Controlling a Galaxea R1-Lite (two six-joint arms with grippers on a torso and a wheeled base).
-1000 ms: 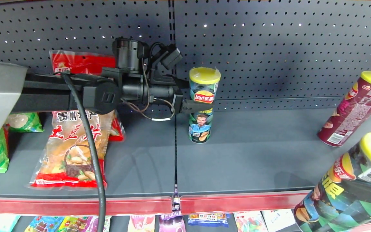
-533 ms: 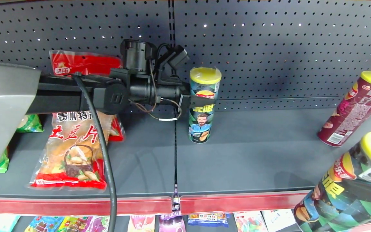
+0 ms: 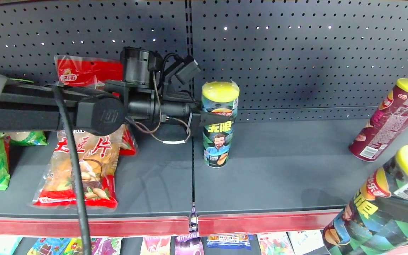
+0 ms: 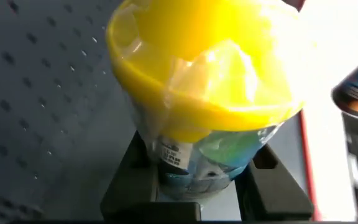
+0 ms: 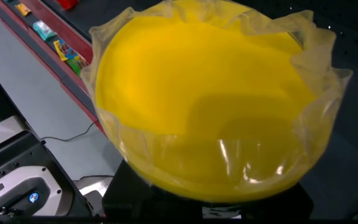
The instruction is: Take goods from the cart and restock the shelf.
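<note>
red snack bag [image 3: 80,170]: propped up on shelf [image 3: 278,170], left side; unmoved.
left gripper [image 3: 219,118]: clamped mid-height round green can [image 3: 220,141].
green can: upright, shelf centre; now nearer the front and slightly left versus 0.5 s ago.
right gripper [image 3: 402,214]: grasping second can [image 3: 370,209], front right; unchanged.

Potato-chip bag [image 3: 97,159] propped up; maroon can [image 3: 388,120] leaning, well apart.
</note>
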